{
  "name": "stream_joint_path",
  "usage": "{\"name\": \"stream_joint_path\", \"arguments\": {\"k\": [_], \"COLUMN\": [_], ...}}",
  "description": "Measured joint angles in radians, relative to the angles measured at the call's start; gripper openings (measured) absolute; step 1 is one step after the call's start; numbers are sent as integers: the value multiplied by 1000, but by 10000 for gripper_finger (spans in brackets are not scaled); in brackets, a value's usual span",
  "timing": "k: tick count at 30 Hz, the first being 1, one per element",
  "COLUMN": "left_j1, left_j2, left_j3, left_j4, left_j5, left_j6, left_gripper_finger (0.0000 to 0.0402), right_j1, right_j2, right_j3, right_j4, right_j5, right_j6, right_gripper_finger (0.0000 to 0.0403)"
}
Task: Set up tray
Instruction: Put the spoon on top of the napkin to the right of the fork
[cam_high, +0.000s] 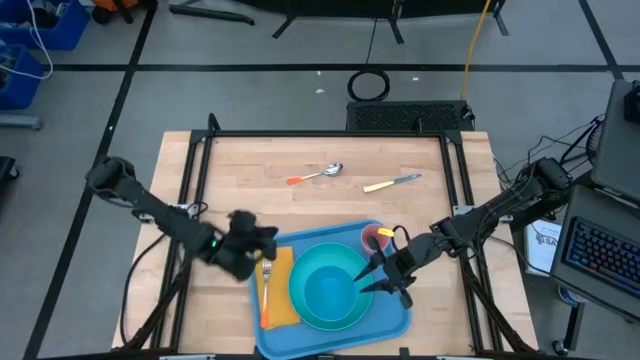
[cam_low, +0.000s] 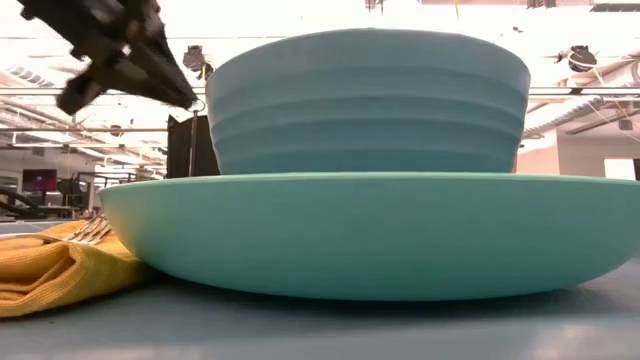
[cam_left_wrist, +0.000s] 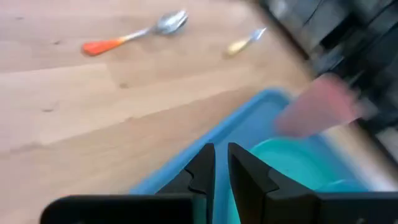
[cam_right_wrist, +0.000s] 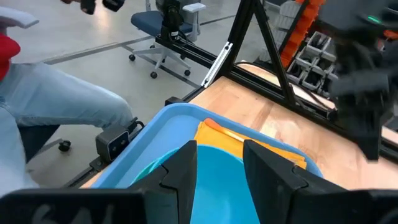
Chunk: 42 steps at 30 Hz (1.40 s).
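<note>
The blue tray (cam_high: 396, 318) lies at the table's near edge. On it a teal bowl (cam_low: 370, 100) stands on a teal plate (cam_low: 380, 235), with a red cup (cam_high: 373, 238) at the tray's far right corner. A yellow napkin (cam_high: 282, 300) lies left of the plate, and a fork (cam_high: 266, 292) rests on it. My left gripper (cam_high: 266, 252) hovers over the napkin's far end, fingers nearly together with only a thin slit (cam_left_wrist: 221, 165). My right gripper (cam_high: 372, 278) hangs open over the plate's right rim (cam_right_wrist: 217, 162) and holds nothing.
An orange-handled spoon (cam_high: 316, 175) and a yellow-handled knife (cam_high: 392, 182) lie on the bare wood at the far part of the table. A black frame borders the table. A person's leg (cam_right_wrist: 56, 106) shows beyond the near edge, beside an office chair.
</note>
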Motion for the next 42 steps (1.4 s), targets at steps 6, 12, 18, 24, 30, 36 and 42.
{"name": "stream_joint_path", "arguments": {"k": [6,12,18,24,30,36,42], "left_j1": [246,528,759,904,1010,1013,1015], "left_j2": [-86,-125,-99,-44,60,230,406], "left_j3": [0,0,0,0,18,164,390], "left_j4": [-6,26,135,220,242,155,-26], "left_j5": [228,512,777,862,961,933,922], "left_j6": [346,730,1025,1224,1344,1466,1544], "left_gripper_finger": [47,47,47,47,86,155,171], "right_j1": [-1,-1,-1,-2,-51,-147,-221], "right_j2": [0,0,0,0,0,0,0], "right_j3": [0,0,0,0,0,0,-20], "right_j4": [-9,-101,-156,-158,-151,-115,-118], "right_j5": [1,29,28,81,158,156,154], "right_j6": [-31,27,93,74,4,-40,-34], "right_gripper_finger": [123,123,123,123,123,123,123]}}
